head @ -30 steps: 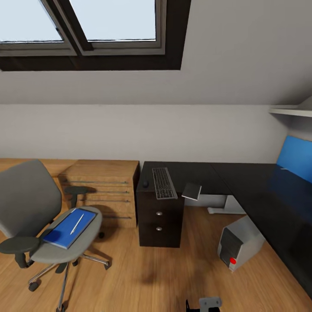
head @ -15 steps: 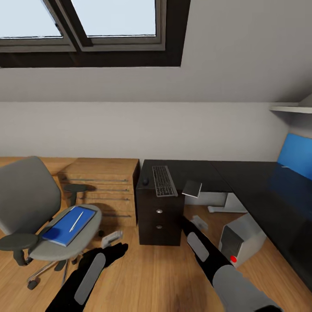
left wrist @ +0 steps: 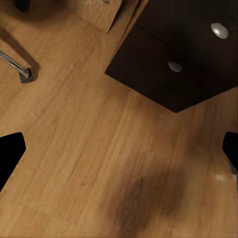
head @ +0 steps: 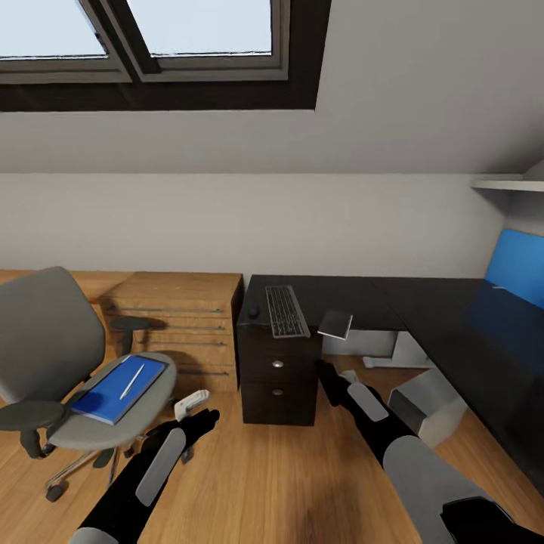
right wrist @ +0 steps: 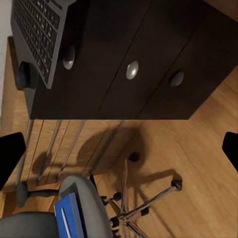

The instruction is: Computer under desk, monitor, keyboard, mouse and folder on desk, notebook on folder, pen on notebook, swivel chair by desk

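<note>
Arms out, nothing held

Head view: folder [head: 119,378] w/ pen [head: 132,381] on swivel chair [head: 57,355]; keyboard [head: 286,310], mouse [head: 254,310], notebook [head: 335,325] on desk [head: 408,302].
L wrist: my left gripper [left wrist: 119,148] wide open, empty, over floor [left wrist: 89,148].
R wrist: my right gripper [right wrist: 119,148] wide open, empty, facing drawers [right wrist: 131,69].

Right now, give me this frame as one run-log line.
folder: on chair, pen on it | keyboard, mouse, notebook: on desk | left gripper, right gripper: open, empty
</note>
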